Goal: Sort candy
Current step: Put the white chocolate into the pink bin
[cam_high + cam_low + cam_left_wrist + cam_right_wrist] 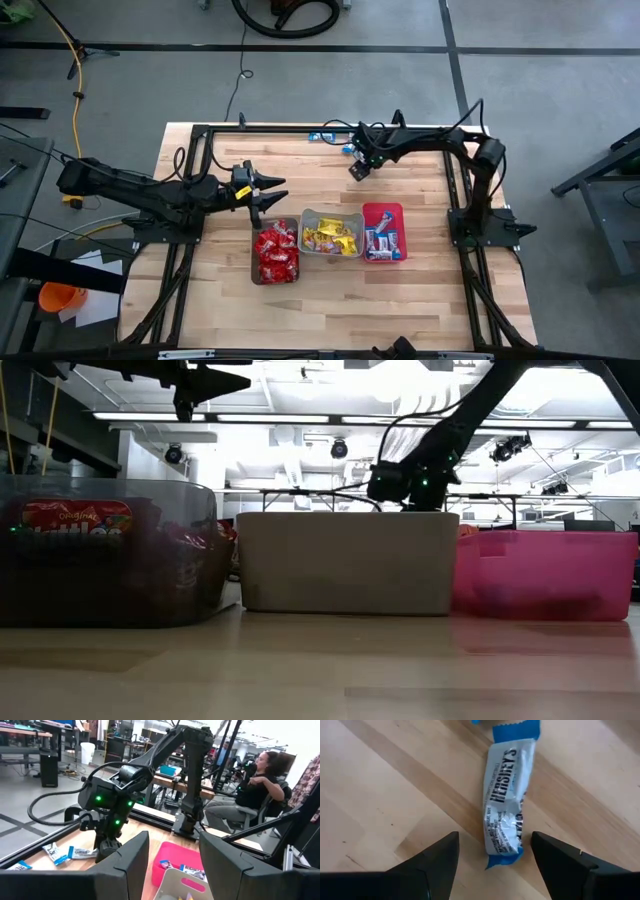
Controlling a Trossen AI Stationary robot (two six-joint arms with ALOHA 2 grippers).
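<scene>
One blue-and-white bar (504, 800) lies flat on the bench (395, 785) at frame centre, so my right gripper (492, 857) hangs spread, empty, straddling it to pinch.

The blue-and-white bar (504, 800) is whole at the frame's centre — the pink bin's (545, 575) contents are only a blur.

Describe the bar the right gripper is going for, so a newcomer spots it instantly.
Start at the far edge of the wooden table, behind the three bins. The right gripper hangs open just above the wood there, and the blue-and-white bar lies flat between its fingers. Unlike the other loose bars nearby, it is the one framed by those fingers.
</scene>
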